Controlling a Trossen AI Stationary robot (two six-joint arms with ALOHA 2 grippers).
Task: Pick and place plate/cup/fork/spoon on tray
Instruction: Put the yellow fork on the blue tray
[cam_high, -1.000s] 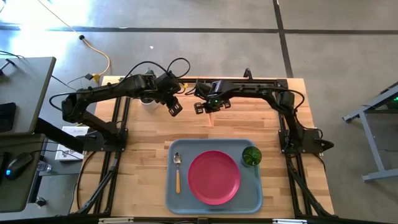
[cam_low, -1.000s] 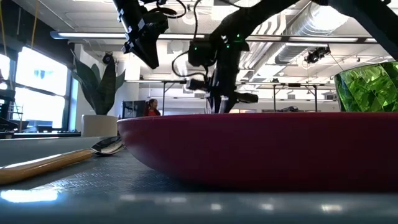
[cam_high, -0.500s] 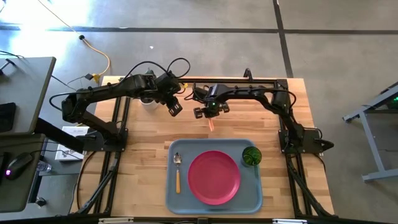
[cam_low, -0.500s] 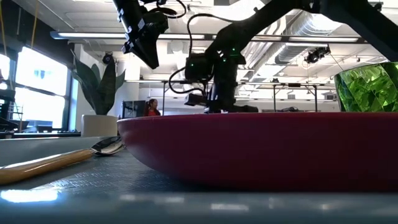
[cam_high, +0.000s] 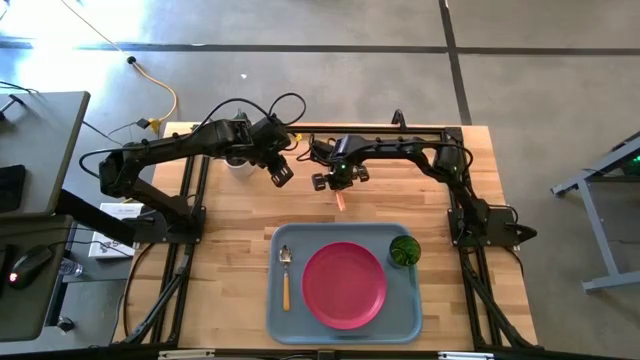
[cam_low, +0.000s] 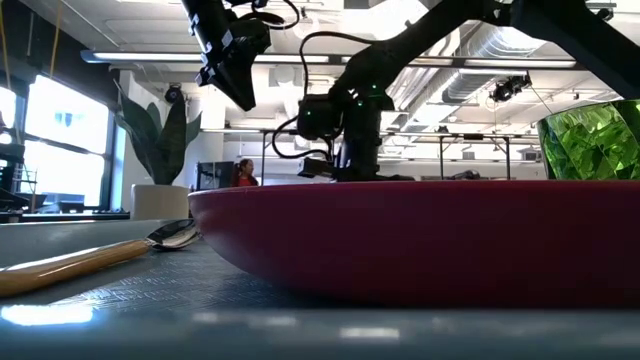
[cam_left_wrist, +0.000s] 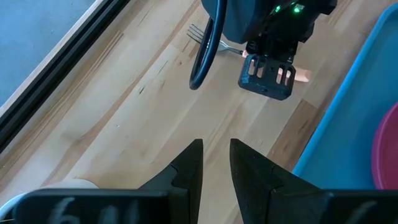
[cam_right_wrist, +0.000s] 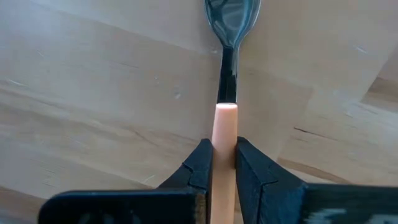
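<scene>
The fork (cam_high: 341, 200) lies on the bare wood beyond the tray's far rim, silver tines (cam_left_wrist: 199, 31) toward the far edge. My right gripper (cam_high: 338, 182) is down on it and shut on its orange handle. My left gripper (cam_high: 282, 173) hangs above the table left of it, empty, with a narrow gap between its fingers (cam_left_wrist: 216, 155). The blue-grey tray (cam_high: 278, 310) holds the pinkish-red plate (cam_high: 344, 285) in its middle, the green cup (cam_high: 404, 250) at its far right corner and the spoon (cam_high: 285, 272) along its left side. My right gripper pinches the fork's orange handle (cam_right_wrist: 224, 134) between its two fingers (cam_right_wrist: 202, 165), which come from above, pointing down, and lie across it. The handle's free end (cam_left_wrist: 302, 76) sticks out on the near side. The fork looks flat on the wood.
A white pot (cam_high: 238, 160) stands at the table's far left, under my left arm. Black frame rails run along the left, right and far edges (cam_high: 400, 128). Bare wood lies between the tray and the far rail.
My right gripper has gone down onto the fork and a little toward the table's near edge; in the low view it has sunk behind the plate's rim.
</scene>
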